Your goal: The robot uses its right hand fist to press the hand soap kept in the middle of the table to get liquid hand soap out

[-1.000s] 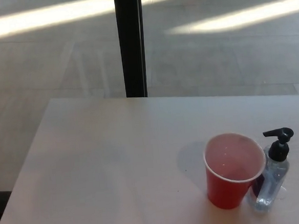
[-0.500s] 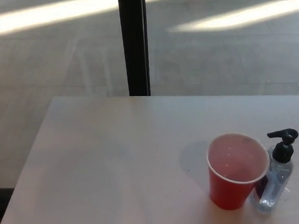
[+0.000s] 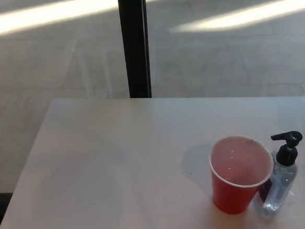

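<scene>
Standing on pale table [image 3: 103,165], red cup [image 3: 239,176] touching soap bottle [image 3: 280,176], sunlit floor [image 3: 59,53] beyond, no robot hand visible

Single head view, taken from above and angled steeply down and forward across a pale table [image 3: 109,164], whose far edge crosses mid-frame. Beyond it, the upper half shows grey floor [image 3: 232,61] and a black vertical post [image 3: 134,42] at top centre. A red cup [image 3: 240,174] and pump bottle [image 3: 282,181] sit close at lower right.
</scene>
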